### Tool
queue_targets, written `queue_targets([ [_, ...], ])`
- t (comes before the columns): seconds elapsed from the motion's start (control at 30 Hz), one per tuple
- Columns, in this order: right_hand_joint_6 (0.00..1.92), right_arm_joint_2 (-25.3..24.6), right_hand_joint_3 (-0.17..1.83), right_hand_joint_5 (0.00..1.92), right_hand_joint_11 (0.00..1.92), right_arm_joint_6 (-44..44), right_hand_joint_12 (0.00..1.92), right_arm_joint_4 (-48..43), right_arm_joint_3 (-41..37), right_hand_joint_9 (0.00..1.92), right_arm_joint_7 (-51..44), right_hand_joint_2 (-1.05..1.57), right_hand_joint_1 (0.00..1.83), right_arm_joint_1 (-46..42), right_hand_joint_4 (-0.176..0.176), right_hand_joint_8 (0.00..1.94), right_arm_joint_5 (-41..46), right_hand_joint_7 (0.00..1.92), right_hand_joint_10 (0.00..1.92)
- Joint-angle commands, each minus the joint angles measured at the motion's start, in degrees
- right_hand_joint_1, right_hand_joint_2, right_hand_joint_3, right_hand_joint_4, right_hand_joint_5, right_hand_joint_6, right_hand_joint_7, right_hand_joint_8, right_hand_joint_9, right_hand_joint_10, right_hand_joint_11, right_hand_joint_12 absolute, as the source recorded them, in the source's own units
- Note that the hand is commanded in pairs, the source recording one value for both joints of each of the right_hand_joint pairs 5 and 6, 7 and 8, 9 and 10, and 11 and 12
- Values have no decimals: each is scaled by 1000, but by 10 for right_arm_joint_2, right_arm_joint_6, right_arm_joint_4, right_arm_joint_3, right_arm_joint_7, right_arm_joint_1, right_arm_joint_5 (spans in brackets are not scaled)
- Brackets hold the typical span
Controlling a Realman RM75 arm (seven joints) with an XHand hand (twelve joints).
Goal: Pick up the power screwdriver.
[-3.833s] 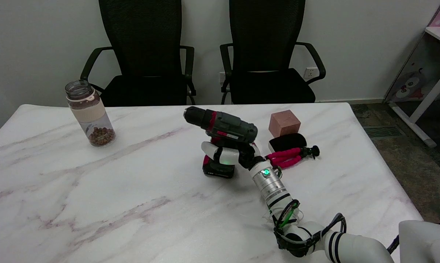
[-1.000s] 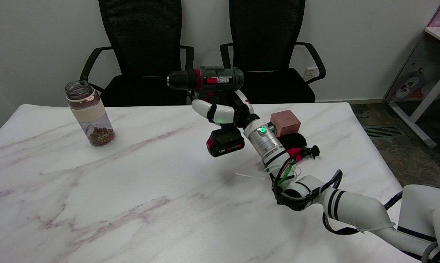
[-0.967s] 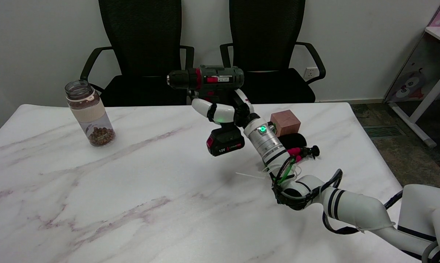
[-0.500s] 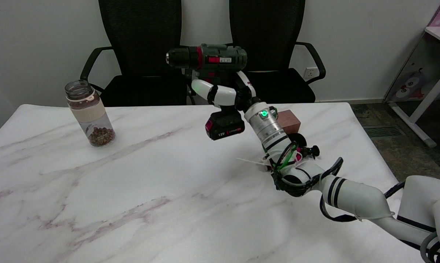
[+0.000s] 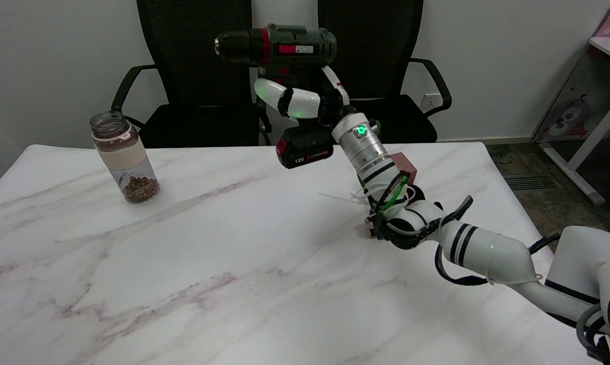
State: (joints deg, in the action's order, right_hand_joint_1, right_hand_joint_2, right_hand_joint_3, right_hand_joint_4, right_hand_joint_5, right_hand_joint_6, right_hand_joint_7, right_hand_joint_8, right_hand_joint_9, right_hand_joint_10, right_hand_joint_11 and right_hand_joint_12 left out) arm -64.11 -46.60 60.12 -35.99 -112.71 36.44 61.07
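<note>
Power screwdriver held clear above table, chuck pointed left. Right hand fingers clamped round handle. Lift best kept level; battery weight low, grip to be held firm.

The counter is a white marble-patterned slab with faint purplish veins running across it, its far edge rounded at the corners. A clear bottle stands upright on it near the far left corner, lidless, with a beige band around its middle and a layer of small brown pieces at the bottom. Toward the far right a reddish-brown block sits on the counter, partly hidden behind the white arm. Just beside the block, nearer the camera, lies a dark object, mostly hidden, too covered to identify.
</note>
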Motion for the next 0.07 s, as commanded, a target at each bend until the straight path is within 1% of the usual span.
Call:
queue_targets([
  [0.03, 1751, -1, 807, 1751, 1920, 17, 1920, 29, -4, 1920, -36, 981, 892, 31, 176, 1751, 5, 1751, 1920],
  [0.07, 1750, -1, 807, 1750, 1920, 16, 1920, 30, -4, 1920, -36, 981, 891, 29, 176, 1750, 5, 1750, 1920],
])
